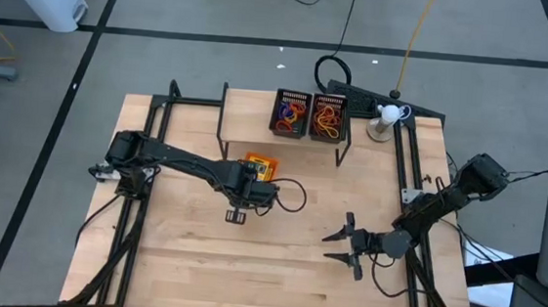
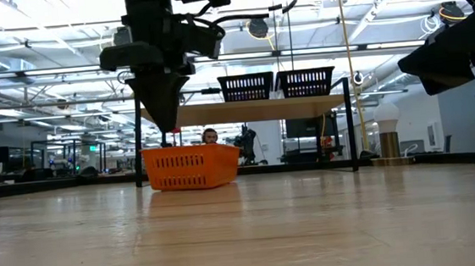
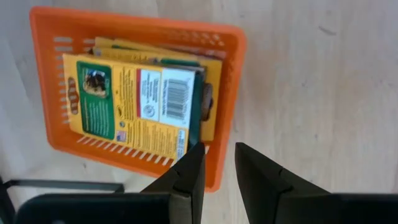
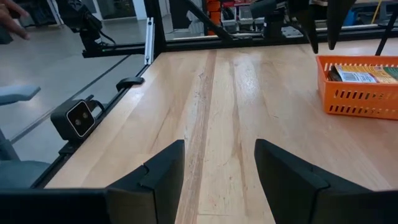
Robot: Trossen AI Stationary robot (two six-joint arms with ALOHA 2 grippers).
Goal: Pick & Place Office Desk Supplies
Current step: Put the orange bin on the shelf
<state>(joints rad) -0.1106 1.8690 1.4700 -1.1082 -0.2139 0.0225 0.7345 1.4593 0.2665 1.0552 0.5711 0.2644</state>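
The left gripper [image 3: 214,171] hangs over the middle of the worktop [image 1: 274,271], right above the near rim of the orange tray [image 3: 227,74]. Its two dark fingers [image 3: 186,177] are drawn near each other with a narrow gap between them, and nothing is held there. In the low view the gripper points straight down just above the tray's left end.

The orange tray sits on the worktop in front of the wooden shelf riser [image 2: 244,109]. Inside it lie flat yellow-and-green crayon boxes [image 3: 134,102], stacked; the topmost shows a barcode, and how many lie under it is hard to say, perhaps two or three.

On the riser, at the back edge of the worktop, stand two black mesh trays [image 1: 308,115] side by side. Both hold tangles of rubber-band loops [image 1: 327,120], orange mostly, with red and blue in the left one.

The right gripper [image 1: 347,248] waits low near the right edge of the worktop, its fingers about half open and empty, pointed toward the left side.
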